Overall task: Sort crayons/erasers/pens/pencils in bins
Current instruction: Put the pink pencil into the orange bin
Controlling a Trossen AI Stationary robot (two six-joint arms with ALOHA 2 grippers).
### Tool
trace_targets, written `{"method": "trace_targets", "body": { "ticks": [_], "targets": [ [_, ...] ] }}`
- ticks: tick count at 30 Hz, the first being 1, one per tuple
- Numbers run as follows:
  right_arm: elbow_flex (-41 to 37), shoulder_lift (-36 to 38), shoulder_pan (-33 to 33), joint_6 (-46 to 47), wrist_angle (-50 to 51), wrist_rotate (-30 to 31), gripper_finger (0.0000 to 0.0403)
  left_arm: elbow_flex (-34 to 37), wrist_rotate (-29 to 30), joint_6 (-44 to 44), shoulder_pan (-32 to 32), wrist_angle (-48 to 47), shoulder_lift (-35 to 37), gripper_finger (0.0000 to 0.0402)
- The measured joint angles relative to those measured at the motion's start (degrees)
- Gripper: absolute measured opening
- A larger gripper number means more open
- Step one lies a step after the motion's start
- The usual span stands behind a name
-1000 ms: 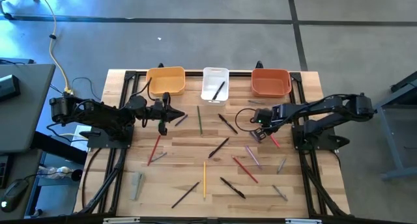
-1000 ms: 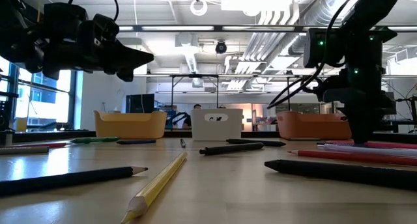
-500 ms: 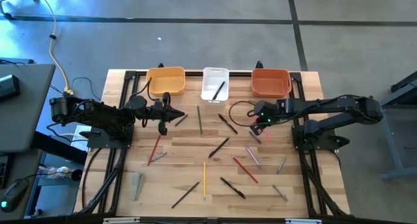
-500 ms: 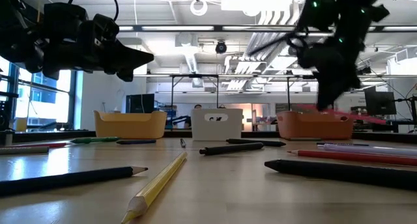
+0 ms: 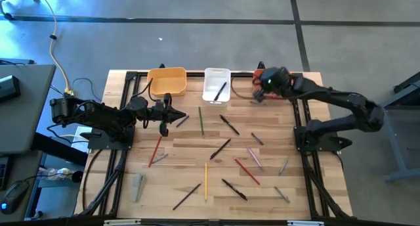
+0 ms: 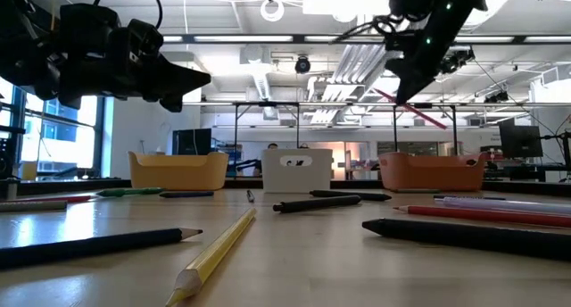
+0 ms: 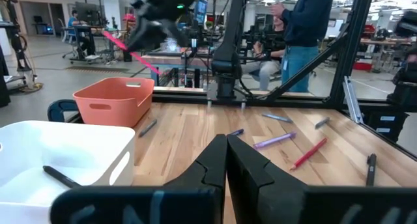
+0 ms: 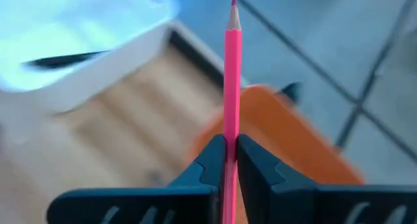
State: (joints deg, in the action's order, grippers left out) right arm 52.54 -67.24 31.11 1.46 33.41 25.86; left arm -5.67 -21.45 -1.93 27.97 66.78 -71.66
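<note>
1. Pink, thin, straight wooden pencil, sharpened to a point, is pinched low on its shaft between the two dark fingers of the right claw, which are closed on it almost completely. Most of its length sticks out ahead of the fingertips.

2. It looks light and stiff. The painted shaft is probably slick, and with so much length ahead of the grip it could swivel; a hold nearer the middle would likely be steadier. The tip seems fragile.

3. Just below and ahead of the claw sits the red-orange rounded plastic bin; from above, the claw hangs over this bin's near corner, well off the wooden table.

4. Beside that, farther to the claw's side, stands the white plastic bin holding one black pen, then the yellow-orange bin.

5. Loose pens and pencils lie scattered behind the claw, among them a red pencil and a yellow pencil.

6. The left claw waits fully closed and empty, well apart.
</note>
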Motion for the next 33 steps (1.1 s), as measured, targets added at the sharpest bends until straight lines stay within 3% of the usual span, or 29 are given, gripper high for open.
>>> {"method": "trace_targets", "body": {
  "ticks": [6, 12, 22, 33],
  "targets": [
    [-1.9, -2.9, 12.0, -13.7, -6.7, -4.4, 0.0016, 0.0, 0.0, 0.1, 0.0, 0.0, 0.0, 0.0000],
    [-1.9, -11.2, 18.7, -21.8, -11.4, -8.3, 0.0016, 0.0, 0.2, 0.1, 0.0, 0.0, 0.0, 0.0000],
    [-2.0, -22.1, 21.4, -26.0, -12.8, -9.5, 0.0016, 0.0, 1.1, 0.1, 0.1, 0.0, 0.0, 0.0000],
    [-2.0, -24.3, 21.4, -26.6, -13.0, -9.3, 0.0022, 0.0, 1.3, 0.0, 0.1, 0.0, 0.0, 0.0000]
  ]
}}
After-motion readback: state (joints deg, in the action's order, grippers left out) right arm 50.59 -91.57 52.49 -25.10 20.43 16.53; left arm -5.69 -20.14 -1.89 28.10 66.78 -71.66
